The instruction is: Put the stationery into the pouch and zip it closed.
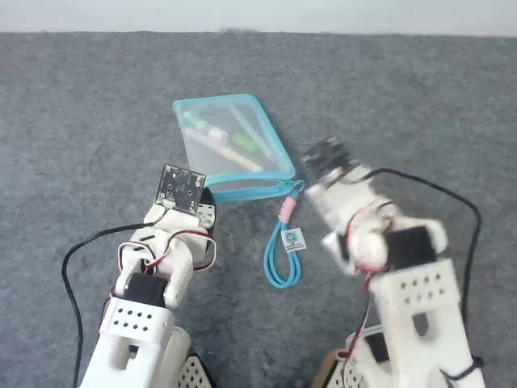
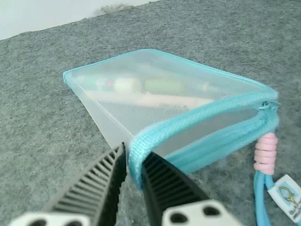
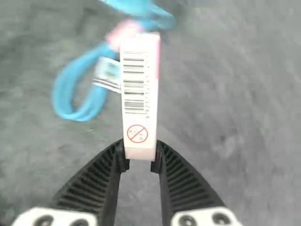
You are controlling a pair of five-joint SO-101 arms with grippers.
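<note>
The clear pouch point(image 1: 230, 145) with teal trim lies on the grey mat and holds several pens point(image 2: 141, 89). My left gripper point(image 2: 134, 176) is shut on the teal zipper edge point(image 2: 188, 125) at the pouch's near corner. The pouch mouth gapes slightly along that edge. From the zipper end hangs a pink bead point(image 1: 285, 210) and a blue strap loop point(image 1: 283, 250) with a small tag. My right gripper point(image 3: 138, 157) is shut on a white, barcoded stationery box point(image 3: 138, 89), held above the mat just right of the pouch's zipper end point(image 1: 327, 162). Beyond the box lies the strap loop point(image 3: 75, 94).
A grey felt mat point(image 1: 97, 105) covers the table, bare to the left and right of the pouch. A black cable point(image 1: 452, 202) arcs off the right arm, another point(image 1: 73, 267) off the left arm.
</note>
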